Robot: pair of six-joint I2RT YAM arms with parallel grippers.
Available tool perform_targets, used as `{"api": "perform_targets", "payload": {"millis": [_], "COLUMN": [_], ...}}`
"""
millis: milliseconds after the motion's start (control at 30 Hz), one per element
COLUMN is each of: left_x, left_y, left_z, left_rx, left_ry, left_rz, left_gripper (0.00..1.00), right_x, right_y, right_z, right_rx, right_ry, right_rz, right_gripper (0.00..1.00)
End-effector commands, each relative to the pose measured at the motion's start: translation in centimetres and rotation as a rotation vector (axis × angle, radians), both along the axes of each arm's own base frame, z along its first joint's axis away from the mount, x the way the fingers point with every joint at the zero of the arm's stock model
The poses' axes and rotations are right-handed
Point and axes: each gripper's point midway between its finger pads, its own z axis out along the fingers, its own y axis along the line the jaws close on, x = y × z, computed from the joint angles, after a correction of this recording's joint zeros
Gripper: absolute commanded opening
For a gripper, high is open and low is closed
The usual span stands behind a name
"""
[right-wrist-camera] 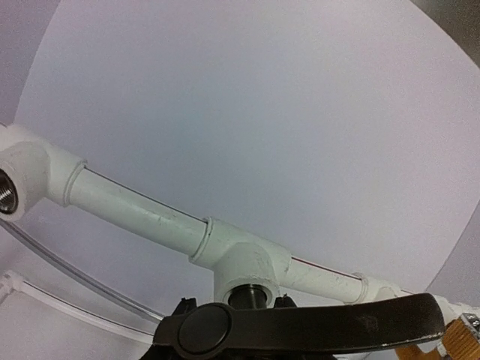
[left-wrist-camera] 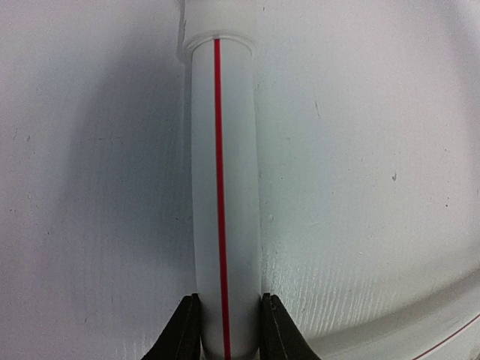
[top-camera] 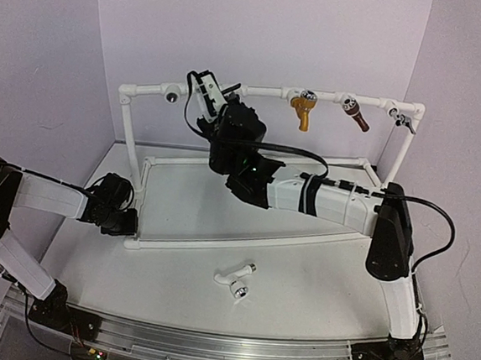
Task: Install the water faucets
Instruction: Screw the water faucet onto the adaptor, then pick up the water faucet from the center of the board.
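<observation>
You are working on a white table (top-camera: 316,279) closed in by pale lilac walls (top-camera: 270,31). A white pipe frame (top-camera: 135,137) stands on it: a flat rectangle on the surface and a raised top bar (top-camera: 265,90) at the back.

Along the right half of that bar hang a gold tap (top-camera: 302,111), a brown tap (top-camera: 357,116) and a small grey tap (top-camera: 402,119). Your right arm stretches across the frame from the right, and its black cable loops over the rear rail.

Your left gripper (left-wrist-camera: 229,337) is pressed onto the base pipe (left-wrist-camera: 223,187) at the frame's near left, with one finger touching each side of the red-striped tube.

Your right gripper (right-wrist-camera: 232,306) is up at the top bar, pinching the black tap (right-wrist-camera: 300,326). Its lever lies across the wrist view just under the threaded mouth of a tee (right-wrist-camera: 244,262).

The white tap (top-camera: 236,277) lies on its side on the table in front of the frame, well apart from both grippers
</observation>
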Motion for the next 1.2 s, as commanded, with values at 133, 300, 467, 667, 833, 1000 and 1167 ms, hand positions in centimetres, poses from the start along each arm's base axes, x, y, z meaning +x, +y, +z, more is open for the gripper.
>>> {"api": "perform_targets", "payload": {"millis": [133,300,467,667,833,1000,1167], "left_x": [-1.5,-1.5,-1.4,-1.3,-1.2,-0.9,-0.3], "left_y": [-6.2,-6.2,-6.3,-6.3,-6.2,-6.2,-6.3], "left_z": [0.9,0.9,0.7,0.6,0.5,0.9,3.4], "left_rx": [-0.199,-0.2,-0.196,-0.193,-0.185,-0.189,-0.199], "left_ry": [0.029,0.027,0.036,0.042,0.049,0.043,-0.011], "left_rz": [-0.219,-0.219,-0.222,-0.221,-0.209,-0.201,-0.2], "left_gripper": [0.0,0.0,0.0,0.0,0.03,0.22,0.55], "right_x": [1.5,0.9,-0.6,-3.4,-4.9,-7.2,-10.2], "right_y": [-3.9,-3.3,-3.7,-2.9,-4.8,-6.7,-10.2], "right_z": [2.8,1.7,1.3,-0.4,0.0,-1.2,-4.0], "right_rx": [0.58,0.287,0.262,0.092,0.13,0.13,0.199], "right_ry": [0.087,0.08,0.114,0.16,0.214,0.314,0.465], "right_rz": [0.098,0.013,0.048,0.079,0.046,0.076,0.142], "right_gripper": [0.16,0.78,0.95,0.98,0.98,0.98,0.98]}}
